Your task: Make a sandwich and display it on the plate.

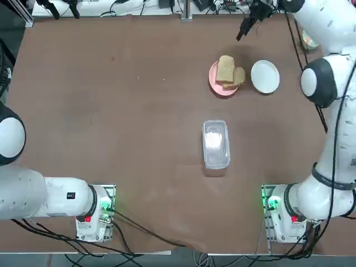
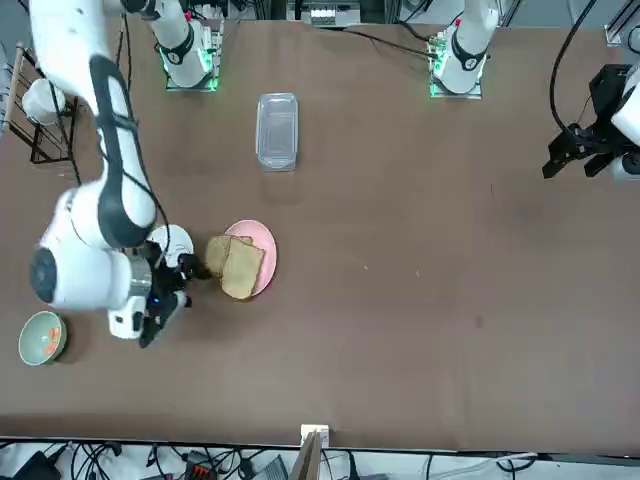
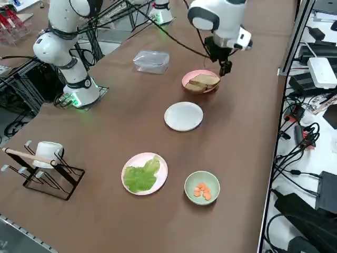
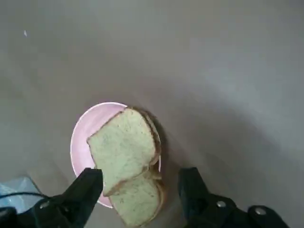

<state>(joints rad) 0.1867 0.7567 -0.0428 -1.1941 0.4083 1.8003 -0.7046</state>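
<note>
Here, two tan-brown bread slices (image 4: 126, 164) are seen overlapping on a pink plate (image 4: 88, 128), the upper slice square and speckled, the lower one protruding from beneath it; no filling is visible between them. In the top view the items are read from left to right: a clear lidded container (image 1: 216, 143) near the table's centre, the pink plate (image 1: 214, 77) with the bread slices (image 1: 229, 72) at roughly 12 o'clock from the container, and an empty white plate (image 1: 265, 76) just beside the pink one at its 3 o'clock, not touching it. The right gripper (image 4: 140, 187) is held above the table with its two fingers spread apart and nothing between them. In the top view the right gripper (image 1: 245, 26) lies at about 1 o'clock from the bread, above the far edge of the table. In the right side view a second pink plate with lettuce leaves (image 3: 141, 175) and a pale-green bowl (image 3: 202, 187) holding orange pieces are shown, well apart from the bread.
</note>
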